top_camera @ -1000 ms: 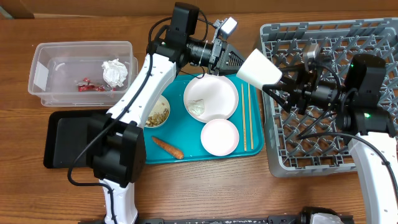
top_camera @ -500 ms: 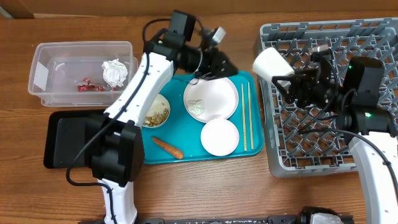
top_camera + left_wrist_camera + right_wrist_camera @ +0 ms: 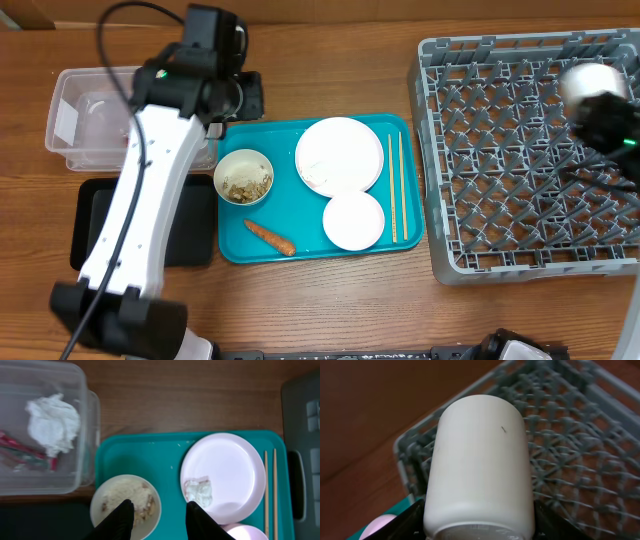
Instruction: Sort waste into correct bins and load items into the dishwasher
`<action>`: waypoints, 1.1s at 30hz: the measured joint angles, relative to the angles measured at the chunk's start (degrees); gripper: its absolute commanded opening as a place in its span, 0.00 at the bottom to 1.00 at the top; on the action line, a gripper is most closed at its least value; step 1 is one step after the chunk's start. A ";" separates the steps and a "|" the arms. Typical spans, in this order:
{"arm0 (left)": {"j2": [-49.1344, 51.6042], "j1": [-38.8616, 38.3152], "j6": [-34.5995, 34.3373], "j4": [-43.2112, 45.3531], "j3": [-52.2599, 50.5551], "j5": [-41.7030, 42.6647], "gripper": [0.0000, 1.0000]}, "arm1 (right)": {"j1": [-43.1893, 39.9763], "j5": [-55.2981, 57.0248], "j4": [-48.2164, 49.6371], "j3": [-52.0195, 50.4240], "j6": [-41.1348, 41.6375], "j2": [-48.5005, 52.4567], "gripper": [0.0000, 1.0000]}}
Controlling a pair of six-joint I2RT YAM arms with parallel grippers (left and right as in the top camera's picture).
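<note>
Left gripper (image 3: 160,507): fingers spread apart, nothing held, at the far left corner of the teal tray (image 3: 295,210). Right gripper (image 3: 479,522): clamped around a white cup (image 3: 480,455), over the dish rack (image 3: 500,200) to the tray's right.

On the tray:
- scraps bowl (image 3: 244,177)
- large plate (image 3: 340,156)
- small plate (image 3: 353,220)
- chopsticks (image 3: 397,188)
- carrot (image 3: 270,237)

Left of the tray:
- clear tub (image 3: 80,100) holding napkin (image 3: 52,422) and wrapper (image 3: 17,452)
- black tray (image 3: 202,225)

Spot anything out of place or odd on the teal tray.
A pale, crumpled clump lies on the large plate, near its lower left edge, odd on an otherwise bare dish. A carrot lies loose on the teal tray.
</note>
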 measured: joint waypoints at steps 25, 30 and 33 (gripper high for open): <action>-1.60 0.00 0.02 -1.81 0.28 -6.49 0.41 | -23.50 2.56 -12.00 0.00 2.99 19.43 0.43; -1.60 0.00 0.02 -1.81 0.28 -6.49 0.41 | -23.50 2.19 -13.51 0.00 2.99 19.43 0.56; -1.60 0.00 0.02 -1.81 0.28 -6.49 0.41 | -23.50 2.16 -13.38 0.00 2.95 19.43 0.82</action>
